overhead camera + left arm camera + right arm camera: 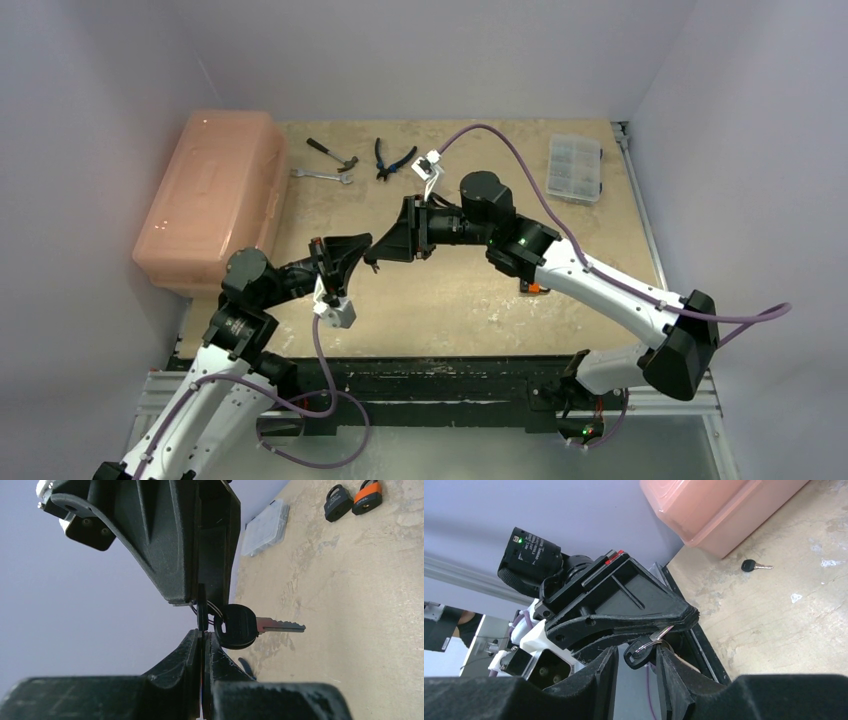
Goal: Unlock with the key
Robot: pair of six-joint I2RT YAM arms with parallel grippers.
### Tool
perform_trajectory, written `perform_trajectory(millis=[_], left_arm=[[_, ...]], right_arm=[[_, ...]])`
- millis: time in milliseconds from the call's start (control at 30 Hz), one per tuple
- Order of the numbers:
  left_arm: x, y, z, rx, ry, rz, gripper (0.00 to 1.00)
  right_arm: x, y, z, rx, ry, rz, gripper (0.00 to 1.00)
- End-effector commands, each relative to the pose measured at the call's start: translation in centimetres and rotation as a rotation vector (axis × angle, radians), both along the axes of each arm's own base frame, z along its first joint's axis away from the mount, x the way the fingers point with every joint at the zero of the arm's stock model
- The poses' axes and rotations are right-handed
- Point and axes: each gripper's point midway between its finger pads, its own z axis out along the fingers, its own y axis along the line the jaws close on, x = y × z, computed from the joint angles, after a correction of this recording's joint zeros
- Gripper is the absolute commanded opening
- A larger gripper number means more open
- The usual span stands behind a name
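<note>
Your key [240, 626] had a glossy black plastic head, bare metal blade; left end effector [202, 636] matt black plastic; tabletop [350, 605] rough, worn; storage box [724, 510] smooth pink plastic.

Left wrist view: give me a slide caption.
Left gripper pinches the key set, right gripper poised above it; black padlock and orange padlock lie beyond.

table [470, 300] bears toolbox [210, 200], hammer [332, 153], wrench [322, 176], pliers [393, 160], parts case [575, 168], padlocks [338, 502], loose key [755, 566].
</note>
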Motion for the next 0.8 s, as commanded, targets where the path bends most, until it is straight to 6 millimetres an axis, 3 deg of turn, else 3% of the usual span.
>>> perform_trajectory(millis=[0, 167, 300, 533, 767], left_arm=[[-0.1, -0.2, 0.7, 0.0, -0.058, -0.006, 0.0], [0.0, -0.2, 0.6, 0.0, -0.059, -0.004, 0.0], [0.0, -0.2, 0.4, -0.002, -0.063, -0.003, 0.0], [0.3, 0.0, 0.2, -0.007, -0.062, 0.017, 0.0], [0.4, 0.0, 0.2, -0.01, -0.065, 0.024, 0.0]], right_arm=[[-0.3, 0.3, 1.9, 0.067, -0.024, 0.031, 0.39], [-0.1, 0.5, 1.1, 0.051, -0.008, 0.027, 0.36], [-0.1, 0.7, 0.4, 0.04, 0.003, 0.029, 0.28], [-0.3, 0.7, -0.5, 0.026, 0.013, 0.03, 0.0], [-0.4, 0.4, -0.8, 0.038, 0.001, 0.015, 0.0]])
